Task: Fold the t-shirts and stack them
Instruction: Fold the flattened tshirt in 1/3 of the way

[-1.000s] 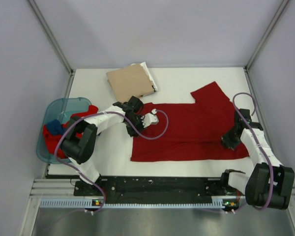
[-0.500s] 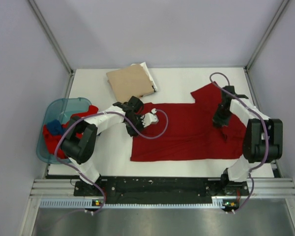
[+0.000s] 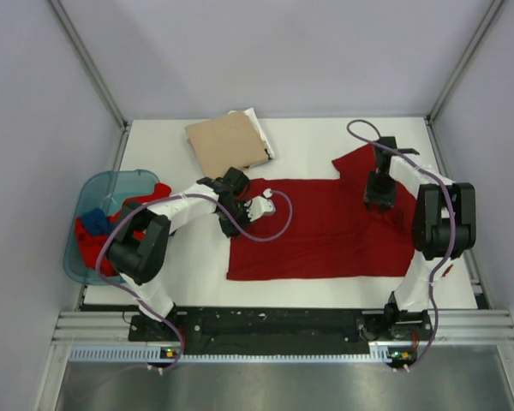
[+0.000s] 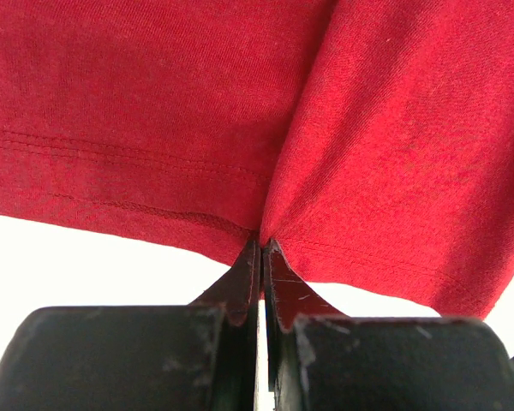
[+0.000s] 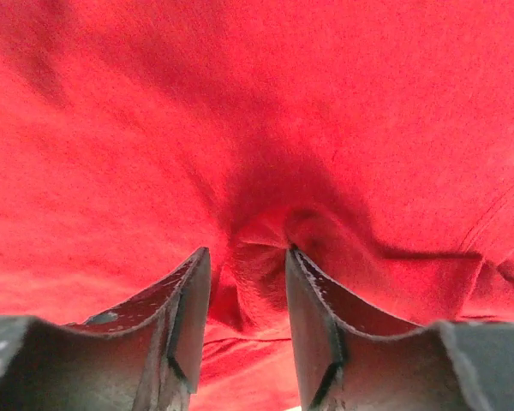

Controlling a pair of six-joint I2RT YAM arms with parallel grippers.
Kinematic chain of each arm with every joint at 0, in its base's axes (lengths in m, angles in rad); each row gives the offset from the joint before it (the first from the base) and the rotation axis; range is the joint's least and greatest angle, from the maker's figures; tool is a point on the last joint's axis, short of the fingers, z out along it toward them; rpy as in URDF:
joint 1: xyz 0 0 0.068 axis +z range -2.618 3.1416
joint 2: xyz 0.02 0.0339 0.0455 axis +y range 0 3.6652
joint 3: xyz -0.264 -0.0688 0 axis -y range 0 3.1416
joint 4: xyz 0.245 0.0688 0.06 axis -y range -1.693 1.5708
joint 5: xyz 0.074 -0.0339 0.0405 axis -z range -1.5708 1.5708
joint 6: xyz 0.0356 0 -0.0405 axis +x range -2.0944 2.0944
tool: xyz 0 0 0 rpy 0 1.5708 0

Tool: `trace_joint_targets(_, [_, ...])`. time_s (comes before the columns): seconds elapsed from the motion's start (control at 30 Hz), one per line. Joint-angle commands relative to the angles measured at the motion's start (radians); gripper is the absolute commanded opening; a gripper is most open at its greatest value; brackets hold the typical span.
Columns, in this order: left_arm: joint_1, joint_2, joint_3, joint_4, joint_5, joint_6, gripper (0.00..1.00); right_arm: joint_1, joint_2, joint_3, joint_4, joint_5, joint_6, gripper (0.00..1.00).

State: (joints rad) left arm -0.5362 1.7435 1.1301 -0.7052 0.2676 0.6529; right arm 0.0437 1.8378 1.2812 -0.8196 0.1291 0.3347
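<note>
The dark red t-shirt (image 3: 325,231) lies spread flat on the white table (image 3: 317,141), its long axis running left to right between the two arms, with one sleeve (image 3: 360,163) jutting toward the far right. The left gripper (image 3: 259,208) sits at the shirt's left end. In the left wrist view, its jaws are clamped tight on the stitched hem, which puckers into the pinch. The right gripper (image 3: 379,199) points down on the right end, just near of the sleeve. Its jaws stand apart with a raised ridge of cloth between them, and that ridge does not look clamped.

The folded tan t-shirt (image 3: 227,141) lies far left with a white t-shirt (image 3: 259,127) under it, nearer the left arm. Because the cloth stretches rightward from the left grip, any fold will probably bring one end across toward the other. The right arm will need a fresh hold first.
</note>
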Motion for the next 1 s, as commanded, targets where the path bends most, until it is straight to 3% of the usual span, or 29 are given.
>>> trace_joint_targets(0.0, [0.012, -0.004, 0.000, 0.018, -0.011, -0.001, 0.00, 0.010, 0.026, 0.136, 0.002, 0.007, -0.057, 0.49])
trace_joint_targets(0.2, [0.018, 0.001, -0.004, 0.027, -0.013, -0.001, 0.00, 0.007, -0.075, 0.199, -0.021, 0.102, -0.057, 0.85])
trace_joint_targets(0.23, [0.019, 0.001, -0.003, 0.030, -0.008, -0.004, 0.00, 0.002, -0.121, 0.178, -0.029, 0.128, -0.039, 0.86])
trace_joint_targets(0.3, [0.019, 0.001, -0.001, 0.033, -0.002, -0.010, 0.00, -0.021, -0.190, 0.104, -0.038, 0.147, 0.028, 0.83])
trace_joint_targets(0.37, [0.019, 0.002, 0.007, 0.027, 0.010, -0.016, 0.00, -0.071, -0.254, 0.002, -0.038, 0.118, 0.096, 0.72])
trace_joint_targets(0.5, [0.019, 0.005, 0.010, 0.019, 0.005, -0.025, 0.00, -0.145, -0.331, -0.179, -0.021, 0.127, 0.164, 0.35])
trace_joint_targets(0.57, [0.019, 0.005, 0.005, 0.021, -0.016, -0.036, 0.00, -0.183, -0.368, -0.235, -0.021, 0.162, 0.207, 0.27])
trace_joint_targets(0.6, [0.019, 0.005, 0.002, 0.027, -0.031, -0.038, 0.02, -0.214, -0.399, -0.267, -0.021, 0.170, 0.234, 0.27])
trace_joint_targets(0.7, [0.019, -0.009, -0.007, 0.050, -0.079, -0.029, 0.32, -0.368, -0.497, -0.347, -0.001, 0.141, 0.314, 0.33])
trace_joint_targets(0.77, [0.019, -0.027, 0.003, 0.047, -0.085, -0.009, 0.42, -0.464, -0.560, -0.368, 0.005, 0.150, 0.339, 0.42])
trace_joint_targets(0.9, [0.019, -0.065, 0.069, -0.038, -0.050, 0.037, 0.48, -0.571, -0.663, -0.422, 0.007, 0.149, 0.392, 0.59])
trace_joint_targets(0.97, [0.018, -0.082, 0.098, -0.121, 0.011, 0.065, 0.49, -0.651, -0.678, -0.468, 0.025, 0.091, 0.414, 0.59])
